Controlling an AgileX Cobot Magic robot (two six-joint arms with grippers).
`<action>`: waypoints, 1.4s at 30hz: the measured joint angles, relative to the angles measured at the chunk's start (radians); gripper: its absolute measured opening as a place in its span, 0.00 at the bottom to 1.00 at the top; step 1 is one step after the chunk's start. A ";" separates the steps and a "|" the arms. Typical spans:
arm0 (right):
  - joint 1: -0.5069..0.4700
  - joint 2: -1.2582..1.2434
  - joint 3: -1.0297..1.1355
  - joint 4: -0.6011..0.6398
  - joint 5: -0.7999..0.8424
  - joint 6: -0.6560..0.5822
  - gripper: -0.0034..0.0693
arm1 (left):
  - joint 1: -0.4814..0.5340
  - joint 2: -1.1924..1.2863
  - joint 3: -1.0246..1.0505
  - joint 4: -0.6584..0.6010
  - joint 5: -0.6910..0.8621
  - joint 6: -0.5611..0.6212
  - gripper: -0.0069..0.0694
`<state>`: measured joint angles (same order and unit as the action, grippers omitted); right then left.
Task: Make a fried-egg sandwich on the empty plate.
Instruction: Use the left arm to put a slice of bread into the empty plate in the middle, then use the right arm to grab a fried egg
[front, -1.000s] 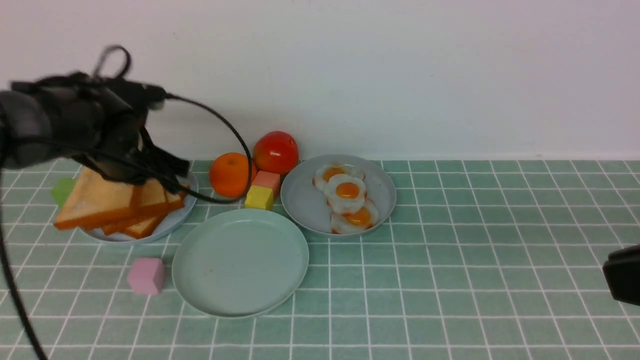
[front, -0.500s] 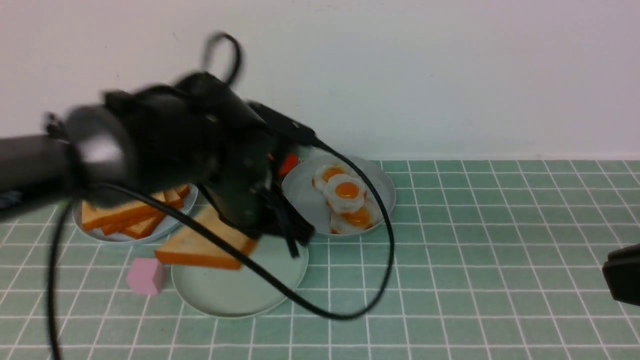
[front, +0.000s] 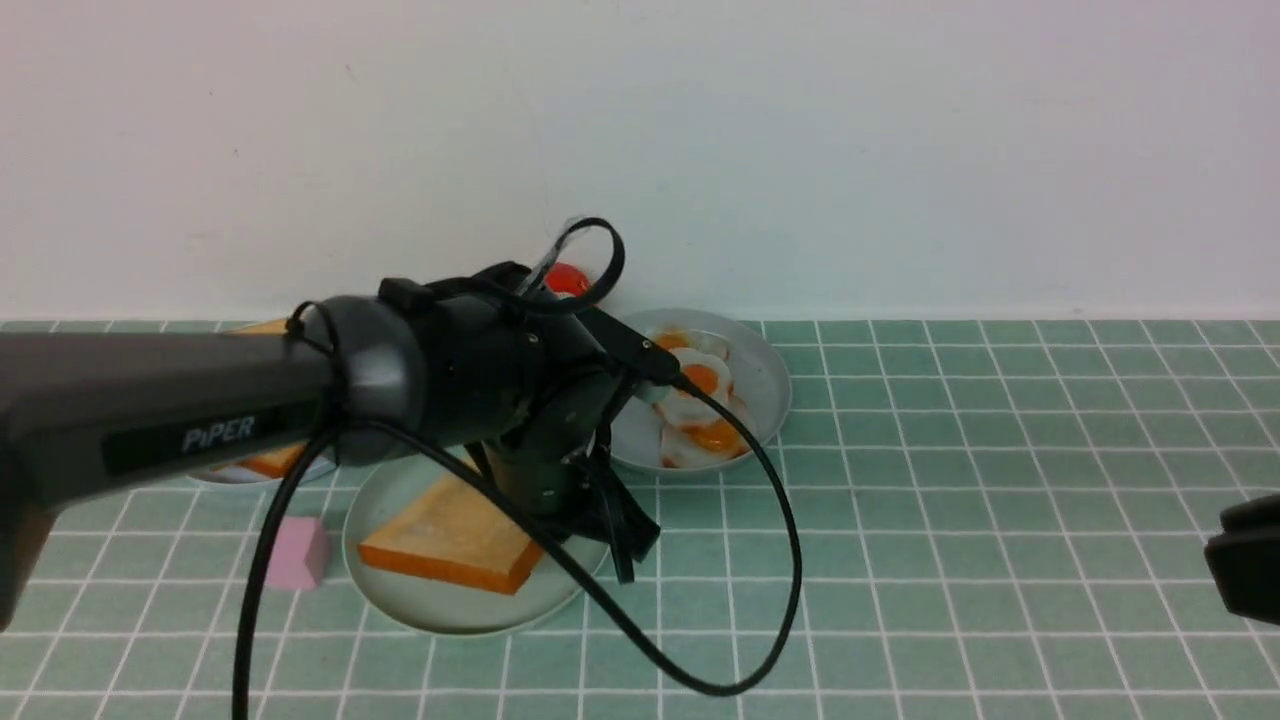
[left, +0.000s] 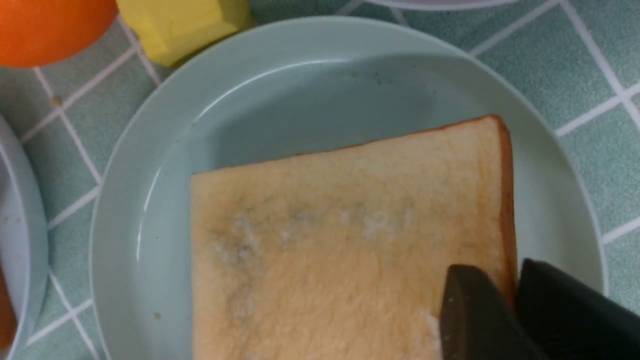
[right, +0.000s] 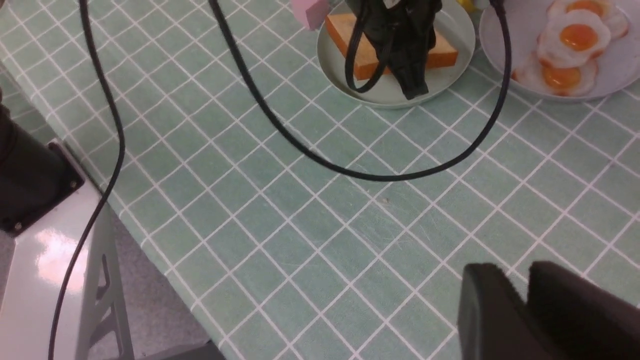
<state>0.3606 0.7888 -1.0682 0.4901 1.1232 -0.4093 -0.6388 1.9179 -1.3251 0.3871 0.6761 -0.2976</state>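
One toast slice (front: 450, 545) lies flat on the pale mint empty plate (front: 440, 610), no egg on it. My left gripper (front: 615, 545) is at the slice's right edge. In the left wrist view the toast slice (left: 350, 240) covers much of the plate (left: 300, 90), and the left gripper (left: 500, 280) has one finger on the top face and one outside the crust, which fills the narrow gap. Three fried eggs (front: 715, 435) lie on the grey plate (front: 760, 385) behind. My right gripper (right: 515, 272) hovers over bare tablecloth, slightly open and holding nothing.
More toast (front: 265, 462) sits on a plate at the left, mostly behind the left arm. A pink block (front: 295, 553), a yellow block (left: 185, 25), an orange (left: 45, 25) and a tomato (front: 568, 280) surround the mint plate. A black cable (front: 700, 680) loops across the cloth.
The left arm swung right from the toast stack with one slice and lowered it flat onto the mint plate. The right arm has stayed in place.
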 joint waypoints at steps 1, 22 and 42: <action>0.000 0.002 0.000 -0.006 -0.012 0.013 0.32 | 0.000 0.000 0.000 0.000 -0.003 0.000 0.35; -0.020 0.734 -0.147 0.074 -0.294 0.070 0.46 | -0.066 -1.101 0.437 -0.102 -0.168 -0.134 0.07; -0.131 1.465 -0.752 0.297 -0.339 0.070 0.53 | -0.066 -1.497 0.777 -0.068 -0.426 -0.293 0.07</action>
<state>0.2299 2.2537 -1.8199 0.7871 0.7845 -0.3389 -0.7044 0.4205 -0.5482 0.3193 0.2497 -0.5911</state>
